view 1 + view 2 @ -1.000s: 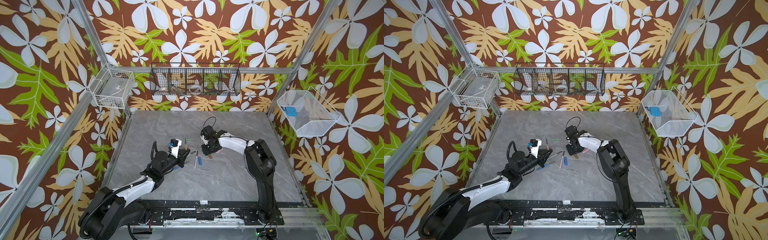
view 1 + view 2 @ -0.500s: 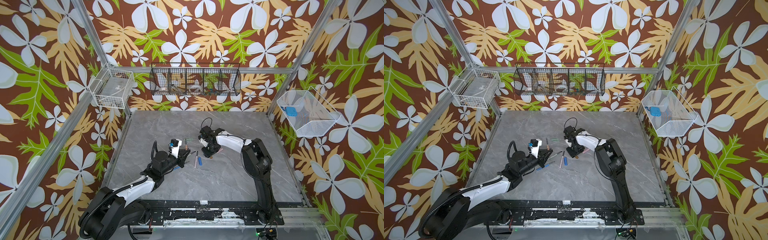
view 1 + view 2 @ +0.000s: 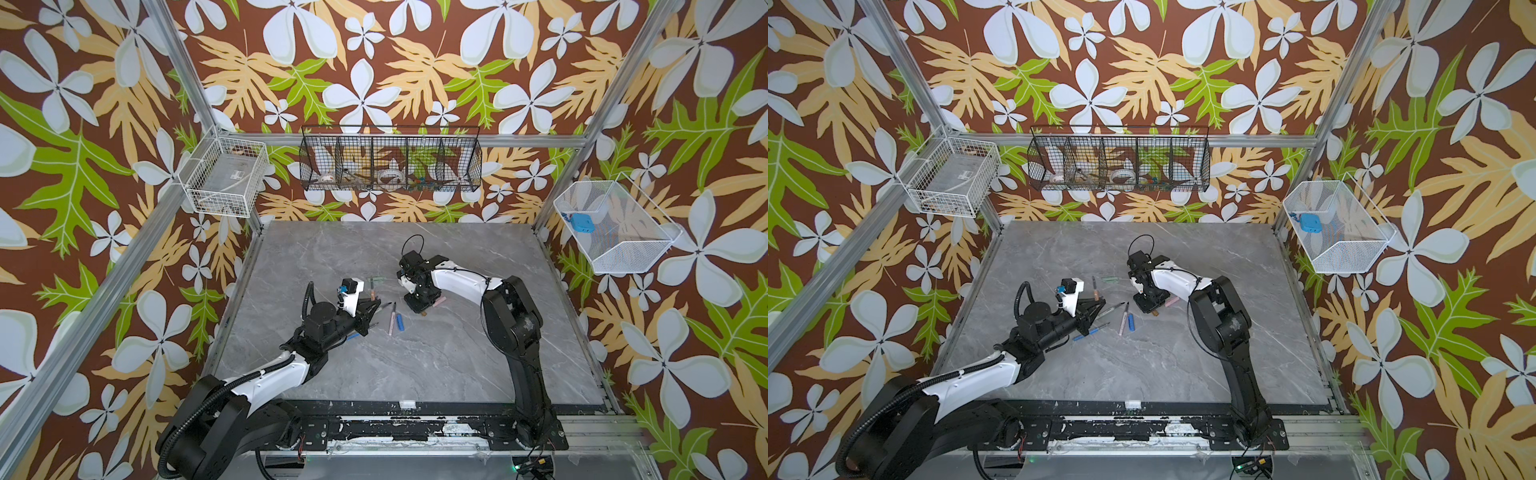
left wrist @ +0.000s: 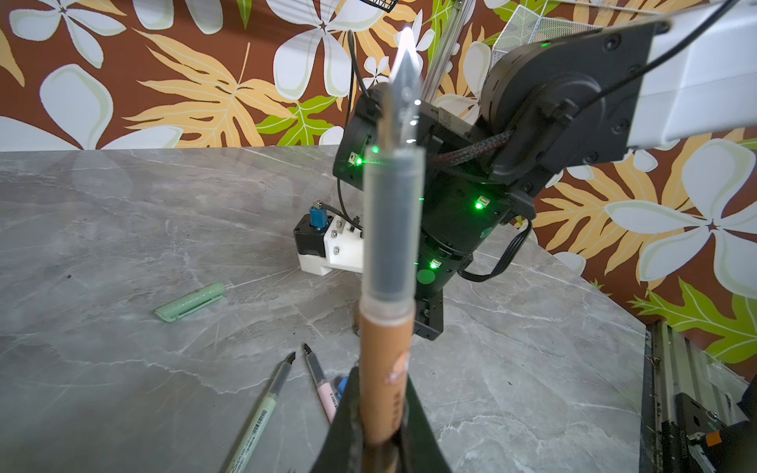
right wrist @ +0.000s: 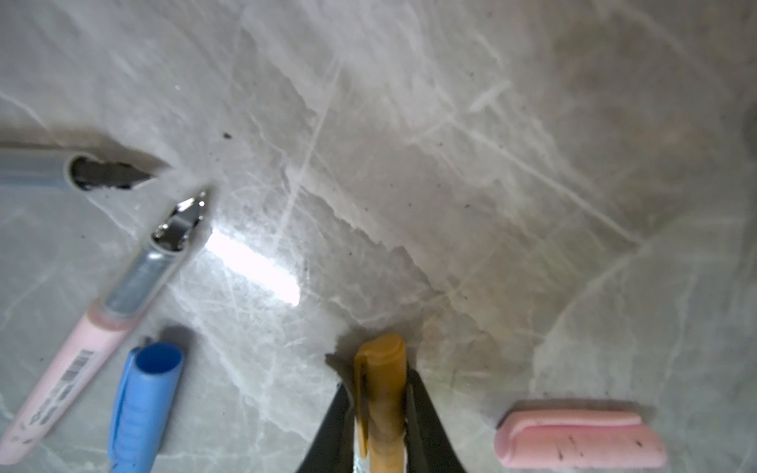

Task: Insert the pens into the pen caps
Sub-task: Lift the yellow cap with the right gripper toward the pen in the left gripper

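Observation:
My left gripper point(image 4: 383, 430) is shut on the brown pen point(image 4: 385, 368), whose dark tip points up toward the right arm. In both top views it point(image 3: 371, 306) hovers left of the loose pens. My right gripper point(image 5: 381, 405) is down at the table, jaws pressed on both sides of the brown pen cap point(image 5: 381, 360); the cap's end point(image 3: 1155, 313) pokes out below it. The pink pen point(image 5: 94, 327), blue cap point(image 5: 143, 401) and pink cap point(image 5: 577, 438) lie beside it. The green cap point(image 4: 190, 302), grey-green pen point(image 4: 262, 413) and blue pen point(image 3: 1092, 332) lie on the marble.
A black wire basket point(image 3: 390, 160) hangs on the back wall, and white wire baskets on the left point(image 3: 224, 183) and right point(image 3: 615, 228). The right arm's elbow point(image 3: 511, 307) stands over the table's right half. The left arm point(image 3: 291, 365) stretches from the front left.
The right gripper's jaws have closed in onto the brown pen cap after shifting slightly toward the front. The left gripper with the brown pen has not moved.

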Controlling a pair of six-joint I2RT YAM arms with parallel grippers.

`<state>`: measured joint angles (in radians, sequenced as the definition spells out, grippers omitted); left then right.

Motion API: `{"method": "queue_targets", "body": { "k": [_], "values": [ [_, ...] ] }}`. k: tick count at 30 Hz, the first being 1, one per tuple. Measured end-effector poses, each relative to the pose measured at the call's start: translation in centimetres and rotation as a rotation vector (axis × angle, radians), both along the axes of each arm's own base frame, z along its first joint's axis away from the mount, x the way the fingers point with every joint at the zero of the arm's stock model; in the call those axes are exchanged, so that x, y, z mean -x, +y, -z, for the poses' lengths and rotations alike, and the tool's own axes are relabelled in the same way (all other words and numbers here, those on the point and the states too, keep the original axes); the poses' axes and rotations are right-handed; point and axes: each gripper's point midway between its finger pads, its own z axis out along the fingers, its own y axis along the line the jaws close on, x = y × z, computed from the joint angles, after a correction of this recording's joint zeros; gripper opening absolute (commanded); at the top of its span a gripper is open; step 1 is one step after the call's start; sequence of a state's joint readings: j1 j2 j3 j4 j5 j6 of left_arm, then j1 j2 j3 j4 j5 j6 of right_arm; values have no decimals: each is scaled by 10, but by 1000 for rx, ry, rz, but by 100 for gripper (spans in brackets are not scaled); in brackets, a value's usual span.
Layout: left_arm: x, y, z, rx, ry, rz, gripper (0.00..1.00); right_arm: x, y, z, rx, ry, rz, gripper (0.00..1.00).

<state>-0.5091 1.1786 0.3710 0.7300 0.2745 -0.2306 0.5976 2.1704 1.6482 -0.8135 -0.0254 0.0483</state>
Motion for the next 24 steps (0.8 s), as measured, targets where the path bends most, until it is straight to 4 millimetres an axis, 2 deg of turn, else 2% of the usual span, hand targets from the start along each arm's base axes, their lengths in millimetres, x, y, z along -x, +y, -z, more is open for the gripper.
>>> {"method": "queue_targets", "body": {
  "k": [3, 6, 16, 24],
  "values": [
    [0, -2, 1, -1, 4, 5, 0, 7, 0, -5, -35, -12, -2, 16],
    [2, -6, 3, -3, 10, 22, 0, 15, -3, -18, -83, -47, 13, 16],
    [4, -25, 13, -19, 41, 74, 0, 18, -15, -64, -381, -233, 147, 16],
    [6, -42, 23, -29, 72, 123, 0, 25, 3, -105, -661, -338, 161, 16]
  ]
}}
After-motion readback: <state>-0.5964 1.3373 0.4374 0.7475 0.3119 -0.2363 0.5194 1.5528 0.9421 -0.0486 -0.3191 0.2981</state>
